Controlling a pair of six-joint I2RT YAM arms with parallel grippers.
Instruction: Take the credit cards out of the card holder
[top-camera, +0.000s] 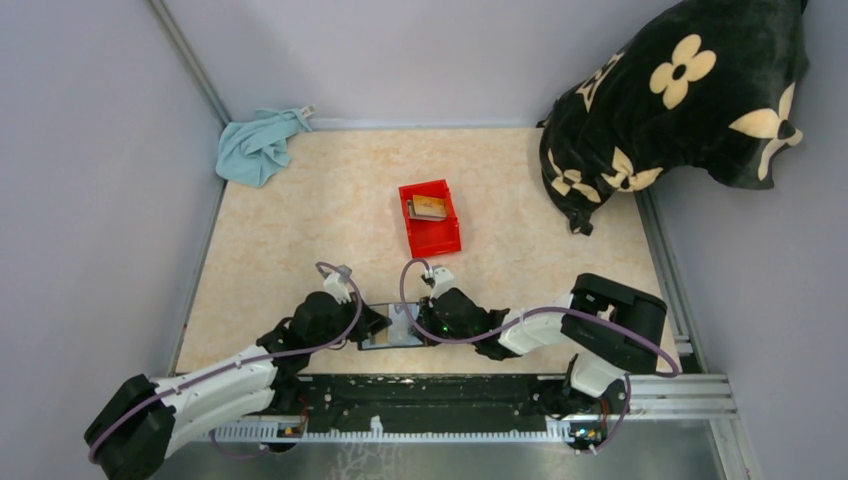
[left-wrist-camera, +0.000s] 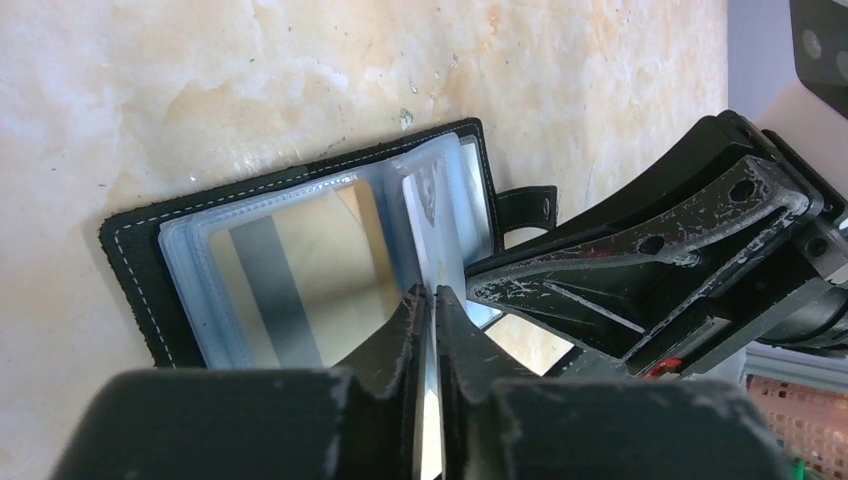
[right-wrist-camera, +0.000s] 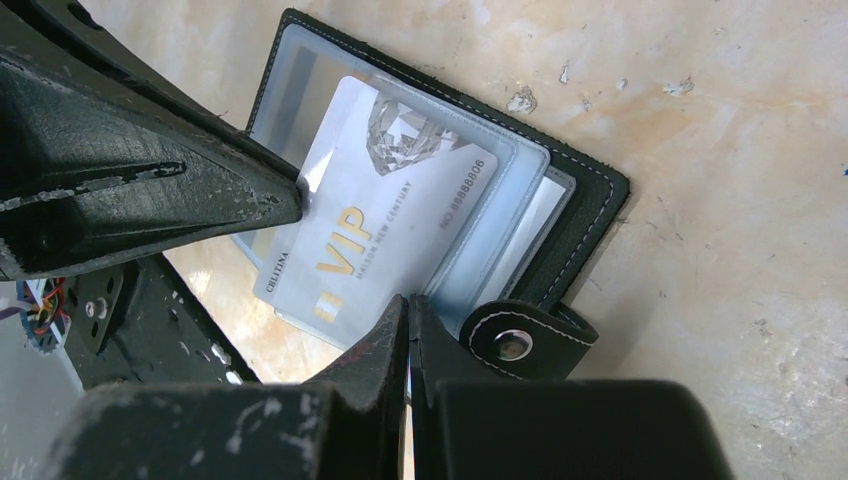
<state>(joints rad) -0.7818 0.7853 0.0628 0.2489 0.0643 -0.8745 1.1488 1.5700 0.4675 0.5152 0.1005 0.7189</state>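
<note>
1. Black stitched folding card holder (right-wrist-camera: 590, 210) lies open on the beige marbled table (top-camera: 300, 230), at the near edge, centre, b/w the two grippers. Its clear plastic sleeves (left-wrist-camera: 195, 290) are fanned up.
2. Left gripper (left-wrist-camera: 432, 300): jaws pinched on the left edge of a silver-white plastic VIP card (right-wrist-camera: 385, 215). The card looks partway out of its sleeve and tilted up.
3. Right gripper (right-wrist-camera: 408, 305): jaws together, nothing b/w them. Its tips press on the holder's near-right edge, just beside the snap strap (right-wrist-camera: 520, 335), i.e. it acts as a hold-down.
4. Step in hand, my read: slide the VIP card free. Pull toward the left, the way the card points out, low & flat. A steep lift would likely drag the sleeve stack up w/ it.
5. Grip looks shallow, edge only, & the card is prob. slick. Pull slow; if it slips, re-grip deeper, don't yank.
6. Hold-down should press through the whole pull, else the light holder prob. skids left w/ the card.
7. Red plastic bin (top-camera: 435, 243) stands farther back, w/ tan cards (top-camera: 430, 207) inside; prob. the drop spot. A tan striped card (left-wrist-camera: 300, 270) sits in a left sleeve, so the task is approx mid-way.
</note>
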